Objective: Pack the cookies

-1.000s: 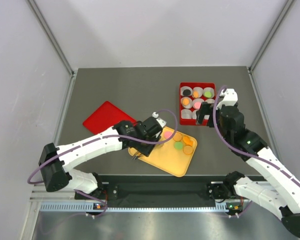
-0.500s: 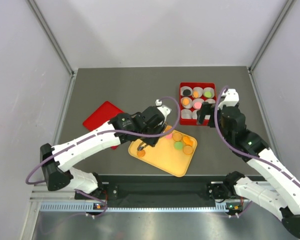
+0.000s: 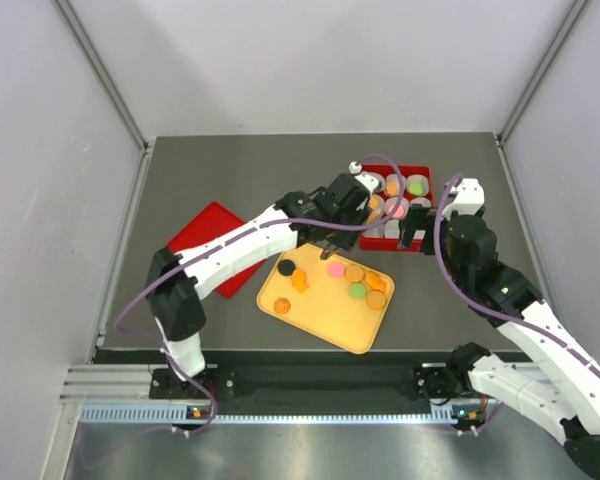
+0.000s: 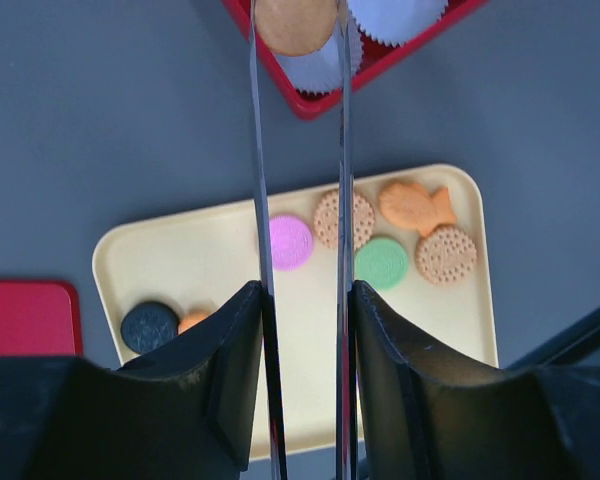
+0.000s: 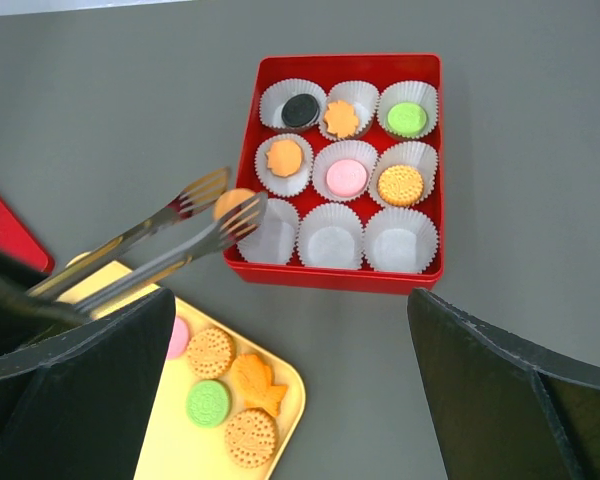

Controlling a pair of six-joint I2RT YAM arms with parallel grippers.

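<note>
**Tongs carry an orange cookie to the box's empty row**

The grey desk (image 3: 230, 170) holds everything within reach of both arms. The left arm (image 3: 230, 262) stretches across it toward the red box (image 5: 248, 130). Its jaws are clamped partway on a pair of metal tongs (image 5: 150, 240), probably because the tongs' narrow tips fit the small cups better. The right arm (image 3: 500, 285) waits beside the box with its jaws wide apart and holding nothing, which leaves the approach clear.

The yellow tray (image 3: 330, 325) sits near the arms as the supply. The red lid (image 3: 205, 235) lies off to the left, out of the way.

Six paper cups (image 5: 330, 235) are filled and the near row of three is empty. The tongs pinch an orange cookie (image 5: 233, 203) about over the near-left cup. The other loose cookies (image 4: 381, 262) lie on the tray.
</note>
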